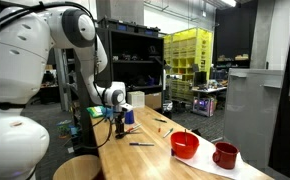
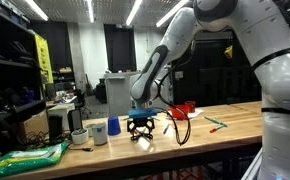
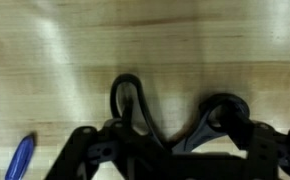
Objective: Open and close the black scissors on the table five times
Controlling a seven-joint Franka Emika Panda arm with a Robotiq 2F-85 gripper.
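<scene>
Arm pose: bent forward from the base, forearm sloping down, wrist turned straight down, gripper (image 2: 140, 128) low at the table (image 2: 235, 125).
Task thing: one pair of black scissors (image 3: 200, 125), lying on the pale wood directly under the gripper.
Scissors in wrist view: two handle loops at 6 o'clock, side by side with wood showing between them; opening of the blades hidden below the picture edge.
Tool: dark finger links flanking the loops at 5 and 7 o'clock; tips apart, not clamped; possibly touching the handles.
Cups: two, a blue cup (image 2: 113, 127) and a white cup (image 2: 98, 132), at 9 o'clock of the gripper.
Red ware: one red bowl (image 1: 185, 145) and one red mug (image 1: 225, 155), at 4 o'clock of the gripper, on a white sheet (image 1: 210, 166).
</scene>
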